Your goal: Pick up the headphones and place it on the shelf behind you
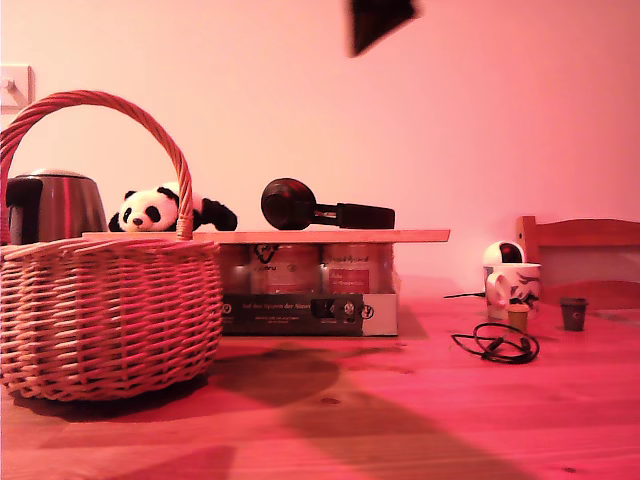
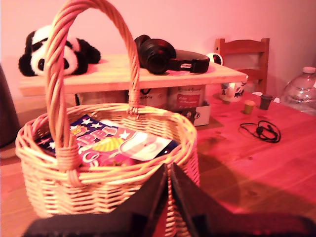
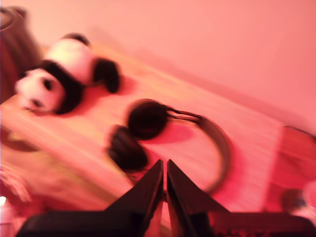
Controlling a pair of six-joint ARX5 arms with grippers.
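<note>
Pressing together with nothing between them, the fingers of my first gripper (image 2: 168,168) hung just before the wicker basket (image 2: 98,192), which held a colourful packet (image 2: 113,143). The fingers of my second gripper (image 3: 164,165) were likewise closed and empty, hovering above the headphones (image 3: 143,123) in a blurred view. The headphones lay on the shelf (image 1: 420,236), a light wooden board resting on a box of jars (image 1: 300,312), near a toy panda (image 1: 150,210). A coiled black cable (image 1: 497,345) lay on the table (image 1: 400,420).
</note>
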